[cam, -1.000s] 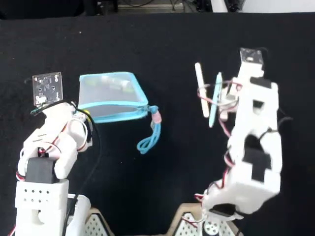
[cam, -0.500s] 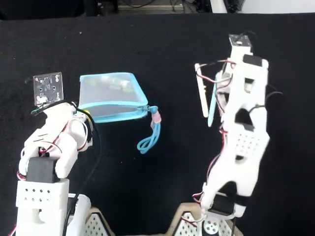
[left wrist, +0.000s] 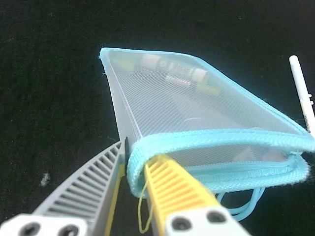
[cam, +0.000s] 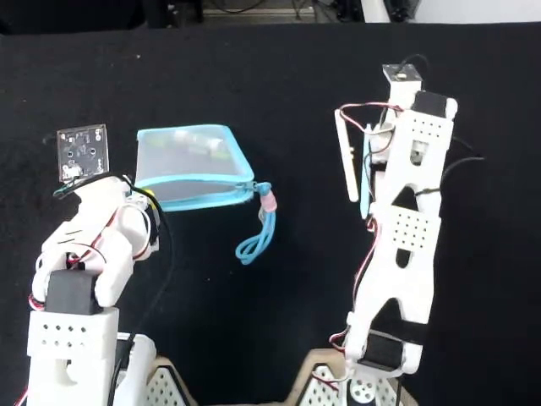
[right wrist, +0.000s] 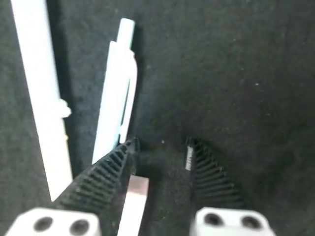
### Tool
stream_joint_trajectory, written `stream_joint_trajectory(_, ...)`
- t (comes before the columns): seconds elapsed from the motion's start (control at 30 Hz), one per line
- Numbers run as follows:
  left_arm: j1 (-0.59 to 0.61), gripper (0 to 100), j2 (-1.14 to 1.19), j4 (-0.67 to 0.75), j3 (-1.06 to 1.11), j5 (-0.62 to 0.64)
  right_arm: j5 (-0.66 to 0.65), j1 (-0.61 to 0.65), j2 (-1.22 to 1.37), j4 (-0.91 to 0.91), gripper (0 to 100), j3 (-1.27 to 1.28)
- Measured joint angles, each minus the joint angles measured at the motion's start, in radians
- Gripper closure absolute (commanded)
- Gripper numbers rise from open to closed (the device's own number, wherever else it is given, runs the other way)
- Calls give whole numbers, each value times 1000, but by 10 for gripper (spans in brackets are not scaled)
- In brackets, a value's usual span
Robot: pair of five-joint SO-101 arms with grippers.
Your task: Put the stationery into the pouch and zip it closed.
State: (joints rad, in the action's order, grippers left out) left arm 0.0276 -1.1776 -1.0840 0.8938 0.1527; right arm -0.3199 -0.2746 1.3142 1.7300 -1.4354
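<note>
High view is showing the pouch (cam: 193, 167) lying on the black table (cam: 254, 76) just ahead of the left arm (cam: 93, 245). Its light blue zip edge is facing the arms, and its blue wrist strap (cam: 260, 233) is trailing off the corner nearer the right arm (cam: 410, 220).

Left wrist view is giving the closer look: the left gripper (left wrist: 135, 158) is clamping the corner of the pouch at the zip edge, its two fingers (left wrist: 172, 191) squeezing the blue binding between them. Through the mesh, a few pieces of stationery (left wrist: 172, 73) are lying inside, toward the far end of the pouch. Whether the zip is drawn across is not something these views are settling.

Well apart from the pouch, a white pen (cam: 346, 156) and a light blue pen (cam: 365, 188) are lying side by side on the table. The right arm is stretching out over them and covering part of the light blue pen.

The right gripper (right wrist: 161, 147) is hanging low over the cloth with its black fingers spread and a short white stick lying between them — one fingertip is sitting right at the light blue pen's barrel, the other over bare table.
</note>
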Motion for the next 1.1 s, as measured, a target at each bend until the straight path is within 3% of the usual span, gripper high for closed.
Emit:
stream_joint_trajectory(0.23,0,970,0,0,0,0,0,-8,-72,0,864,129)
stream_joint_trajectory(0.57,0,970,0,0,0,0,-2,-12,-488,-2,864,778)
stream_joint_trajectory(0.73,0,970,0,0,0,0,-6,-12,-657,-117,858,1034)
stream_joint_trajectory(1.1,0,970,0,0,0,0,-170,-3,-933,-381,836,1493)
